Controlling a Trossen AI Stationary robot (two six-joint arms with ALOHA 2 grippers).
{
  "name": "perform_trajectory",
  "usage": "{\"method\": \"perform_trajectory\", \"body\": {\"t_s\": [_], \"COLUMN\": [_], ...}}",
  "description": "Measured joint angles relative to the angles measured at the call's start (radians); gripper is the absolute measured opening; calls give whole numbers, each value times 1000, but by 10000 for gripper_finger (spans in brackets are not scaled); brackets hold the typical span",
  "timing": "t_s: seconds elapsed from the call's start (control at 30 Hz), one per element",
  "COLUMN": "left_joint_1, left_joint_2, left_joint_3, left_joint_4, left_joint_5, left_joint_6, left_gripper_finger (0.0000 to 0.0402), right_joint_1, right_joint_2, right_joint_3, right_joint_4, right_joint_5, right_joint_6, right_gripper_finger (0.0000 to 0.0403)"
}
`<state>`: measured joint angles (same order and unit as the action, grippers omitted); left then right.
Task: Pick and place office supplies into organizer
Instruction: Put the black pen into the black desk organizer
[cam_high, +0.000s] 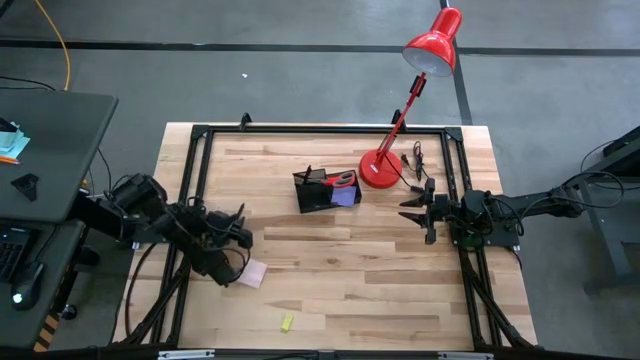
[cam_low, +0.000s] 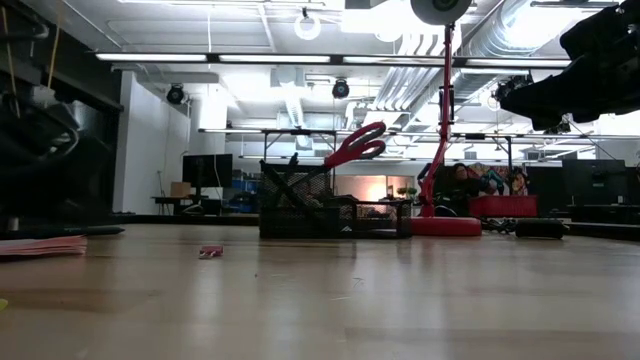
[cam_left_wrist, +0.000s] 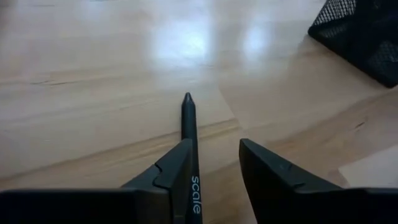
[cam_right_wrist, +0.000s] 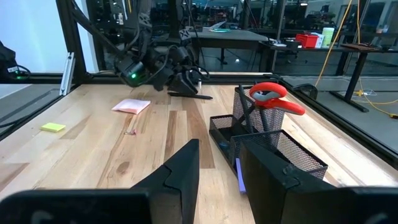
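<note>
A robotics lab or workshop with an open industrial ceiling.

Exposed silver ducts and strip lights run overhead; workbenches with monitors stand behind the pale wooden counter in its black metal frame.

Scissors stand in the organizer, beside the lamp.

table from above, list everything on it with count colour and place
organizer: one, black mesh, table centre, beside the lamp base
scissors: one pair, red handles, standing in the organizer
purple pad: one, at the organizer's lamp-side end
desk lamp: one, red, far side of the table
pink pad: one, on the wood near the left arm
yellow piece: one, near edge
pen: one, black, lying along one finger of the left gripper
left gripper: jaws parted, low over the table
right gripper: waiting beside the lamp base
</note>
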<state>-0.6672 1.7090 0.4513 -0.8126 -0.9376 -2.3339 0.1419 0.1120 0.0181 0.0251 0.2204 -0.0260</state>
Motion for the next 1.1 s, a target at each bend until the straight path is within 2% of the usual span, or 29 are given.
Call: {"method": "perform_trajectory", "body": {"t_s": [0.47, 0.77, 0.9, 1.1], "left_joint_1": [-14, -14, -14, -14], "left_joint_2": [189, 207, 207, 207], "left_joint_3": [73, 73, 72, 75], "left_joint_4": [9, 11, 29, 43], "left_joint_5": [25, 8, 0, -18], "left_joint_6": [53, 46, 43, 44], "left_gripper_finger": [134, 131, 104, 36], "right_joint_1": [0, 0, 0, 0], "right_joint_2": [0, 0, 0, 0], "right_joint_3": [0, 0, 0, 0], "right_joint_4": [0, 0, 0, 0], "right_joint_5": [0, 4, 3, 3], "right_joint_6": [0, 0, 0, 0], "right_gripper_finger": [108, 108, 108, 108]}}
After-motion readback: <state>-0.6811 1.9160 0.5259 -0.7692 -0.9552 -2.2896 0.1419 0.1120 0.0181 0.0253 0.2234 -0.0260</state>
